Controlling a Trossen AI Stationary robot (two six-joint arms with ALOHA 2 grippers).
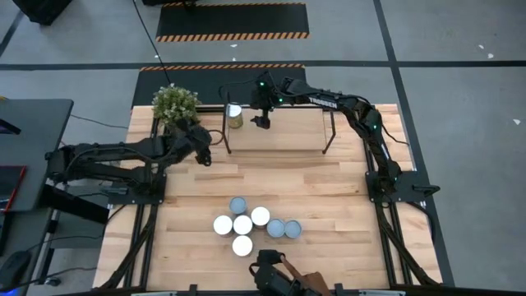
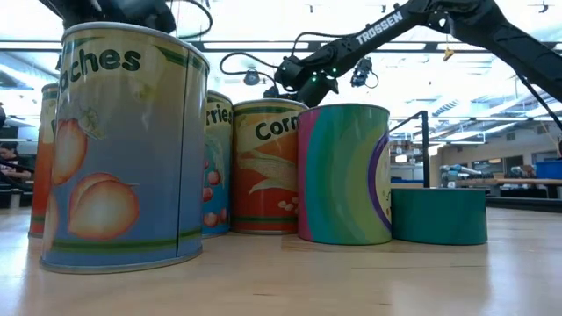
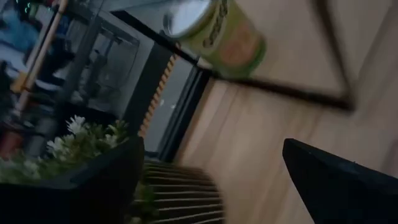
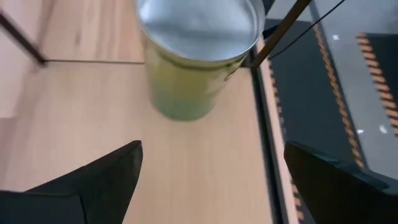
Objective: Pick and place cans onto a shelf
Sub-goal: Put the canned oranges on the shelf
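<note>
A green can with a silvery top (image 1: pixel 234 115) stands upright on the left end of the shelf (image 1: pixel 288 123) at the table's far side; it also shows in the right wrist view (image 4: pixel 196 56) and the left wrist view (image 3: pixel 217 31). My right gripper (image 1: pixel 261 122) (image 4: pixel 211 186) is open over the shelf, just right of this can, touching nothing. My left gripper (image 1: pixel 203 154) (image 3: pixel 211 186) is open and empty beside the shelf's left frame, near the potted plant. Several more cans (image 1: pixel 246 224) (image 2: pixel 118 149) stand in a cluster near the table's front edge.
A potted plant (image 1: pixel 175 105) (image 3: pixel 74 143) stands at the table's far left corner, close to my left gripper. The shelf's thin black end frames (image 1: pixel 226 136) (image 1: pixel 331 131) stand on the table. Bare wood lies between the shelf and the can cluster.
</note>
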